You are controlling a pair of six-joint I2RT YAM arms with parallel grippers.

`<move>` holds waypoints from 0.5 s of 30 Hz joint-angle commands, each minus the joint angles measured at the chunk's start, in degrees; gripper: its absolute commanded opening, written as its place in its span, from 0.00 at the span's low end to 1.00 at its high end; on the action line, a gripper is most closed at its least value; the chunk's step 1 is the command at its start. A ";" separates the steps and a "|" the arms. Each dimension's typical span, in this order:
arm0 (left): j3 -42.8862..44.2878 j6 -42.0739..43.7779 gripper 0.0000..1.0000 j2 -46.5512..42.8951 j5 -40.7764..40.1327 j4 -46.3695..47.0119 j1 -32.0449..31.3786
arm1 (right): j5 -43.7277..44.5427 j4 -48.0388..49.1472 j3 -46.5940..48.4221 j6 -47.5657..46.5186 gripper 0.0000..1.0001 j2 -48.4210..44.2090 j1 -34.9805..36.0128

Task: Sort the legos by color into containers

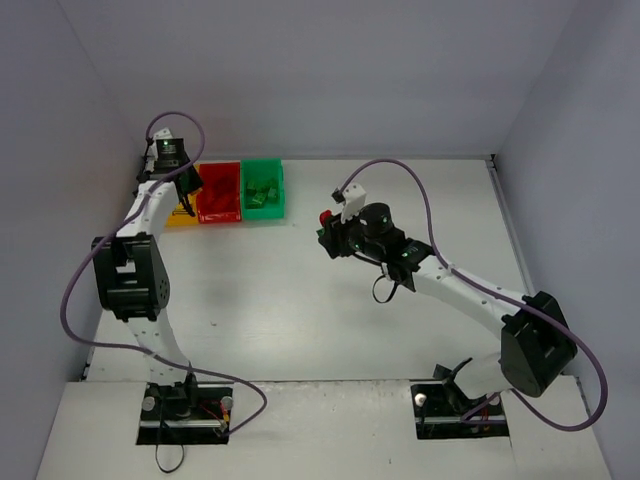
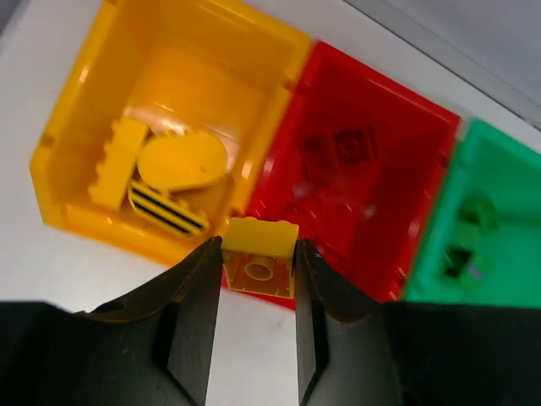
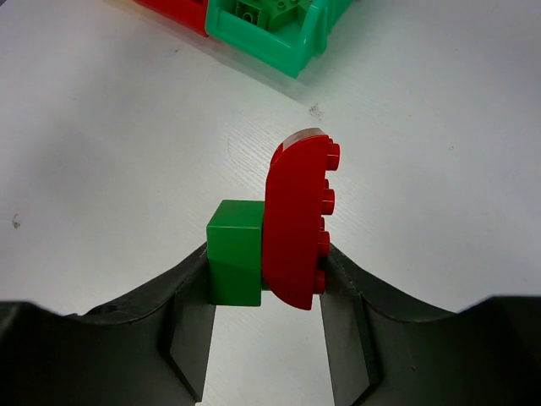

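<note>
containers: row, table far-left | left gripper: brick, over row's left end | right gripper: clump, right of row

in the top view the yellow bin is largely hidden by the left gripper, and the bricks in the green bin are too small to be counted. in the left wrist view the green bin is cut by the right edge and blurred, as is what lies in the red bin

Free passage is offered across the mid table, while the far-left corner is filled by the bins, the yellow one overhung by the left arm.
</note>
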 commanded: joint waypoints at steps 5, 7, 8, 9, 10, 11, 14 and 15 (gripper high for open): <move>14.41 2.32 0.32 9.64 -0.85 -1.00 4.70 | -3.20 2.71 1.11 -3.93 0.00 -2.27 -0.07; 15.90 2.49 0.39 11.57 -0.50 -1.09 5.23 | -4.07 2.19 1.28 -4.64 0.00 -2.18 -0.07; 16.95 2.49 0.47 12.10 -0.32 -1.35 5.49 | -4.25 2.19 1.37 -4.90 0.00 -1.91 -0.07; 17.23 2.41 0.52 12.54 -0.06 -1.44 5.67 | -4.43 2.10 1.37 -5.42 0.00 -1.82 -0.07; 17.58 2.40 0.56 12.55 0.81 -1.79 5.67 | -5.38 2.18 1.46 -5.43 0.00 -1.74 -0.07; 17.49 2.32 0.61 12.29 1.26 -1.88 5.58 | -5.92 2.19 1.46 -7.00 0.00 -1.65 -0.07; 15.56 -0.04 0.67 8.35 4.77 -2.75 4.97 | -8.64 2.27 1.46 -10.52 0.00 -1.91 -0.07; 15.12 -0.84 0.67 7.29 6.86 -4.85 4.71 | -9.17 2.27 1.55 -12.53 0.00 -1.91 -0.07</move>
